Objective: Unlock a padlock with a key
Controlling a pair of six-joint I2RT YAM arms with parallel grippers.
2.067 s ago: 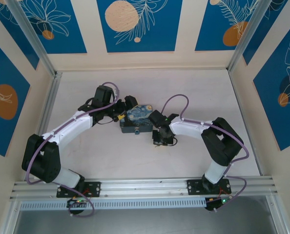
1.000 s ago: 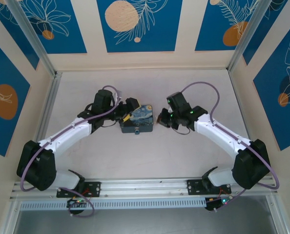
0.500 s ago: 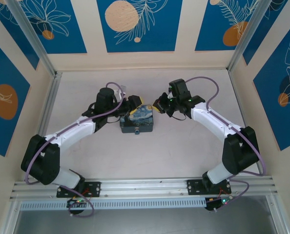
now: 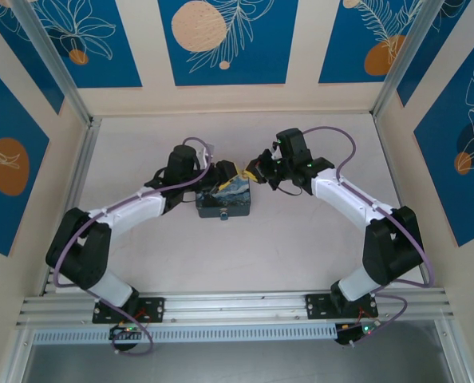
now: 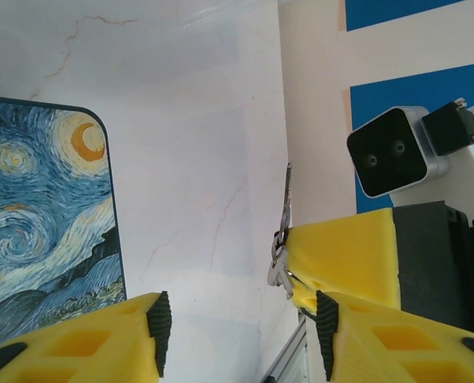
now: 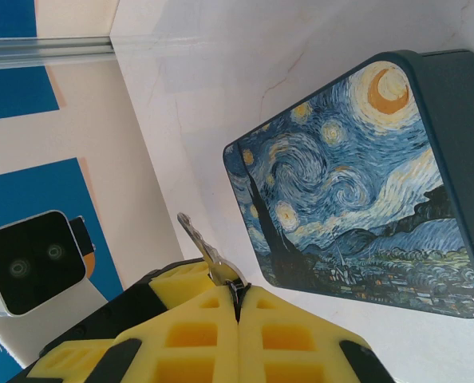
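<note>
The key [image 6: 207, 254] is a thin silvery sliver sticking up out of my right gripper [image 6: 238, 292], which is shut on its head. In the left wrist view the key [image 5: 285, 230] juts from the right gripper's yellow fingertips, just above my left gripper's right pad [image 5: 323, 331]. My left gripper [image 5: 243, 321] is open, with bare table between its pads. From above, both grippers meet tip to tip at the box's far right corner, left gripper [image 4: 230, 170] and right gripper [image 4: 253, 171]. The tiny bluish padlock [image 4: 223, 215] sits at the box's near edge.
The starry-night box [image 4: 223, 198] lies flat mid-table, its lid facing up [image 6: 357, 179] [image 5: 37, 215]. An aluminium rail [image 4: 77, 175] and patterned walls bound the table on the left, back and right. Open tabletop lies in front of the box.
My left gripper has slid right to the box's far corner and its jaws have narrowed. The right gripper swung up from beside the box to that corner, then held still with the key.
</note>
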